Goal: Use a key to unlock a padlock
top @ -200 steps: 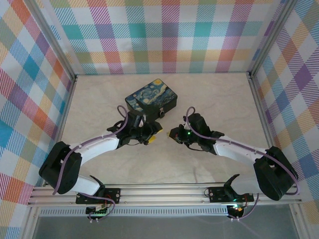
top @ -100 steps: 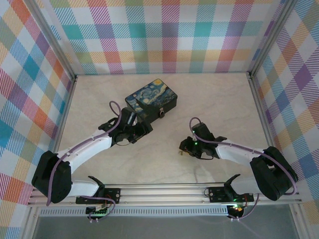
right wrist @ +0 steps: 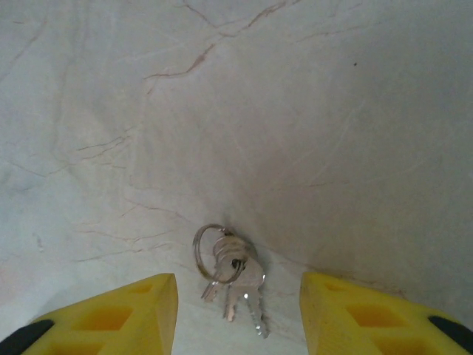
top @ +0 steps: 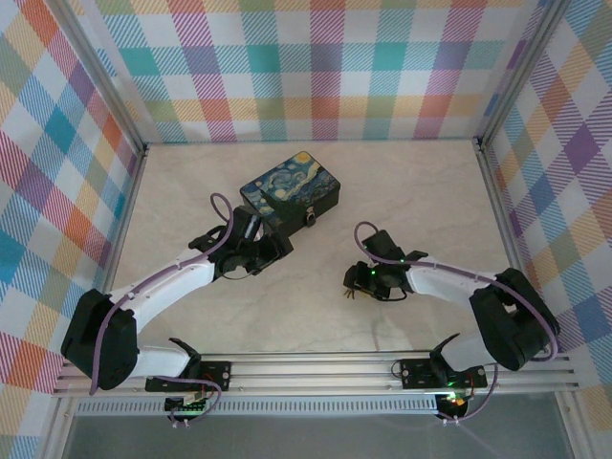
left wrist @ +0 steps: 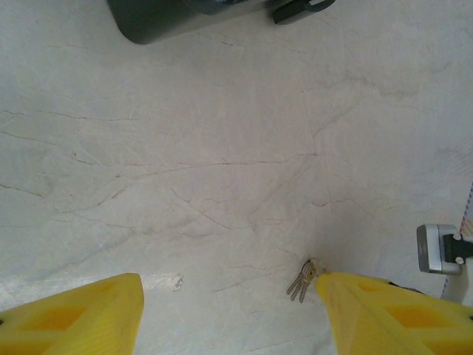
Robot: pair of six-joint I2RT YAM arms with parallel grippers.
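Bench (top: 430,191): pale veined marble, enclosed by plaid walls (top: 325,67). Right gripper (right wrist: 238,292): spread, key (right wrist: 235,275) lying flat between its fingers, not gripped. Left gripper (left wrist: 229,288): spread, empty; padlock (left wrist: 299,7) ahead, beside box (left wrist: 170,15).

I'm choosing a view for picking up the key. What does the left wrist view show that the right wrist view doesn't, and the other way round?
Left wrist view adds the box's dark edge and the padlock at the top of the picture, well apart from the key. Right wrist view adds close detail: a ring carrying several small keys, flat on the table between the right gripper's open fingertips. Both share the key, the marbled table, and yellow fingertips spread apart; the left gripper is open too.
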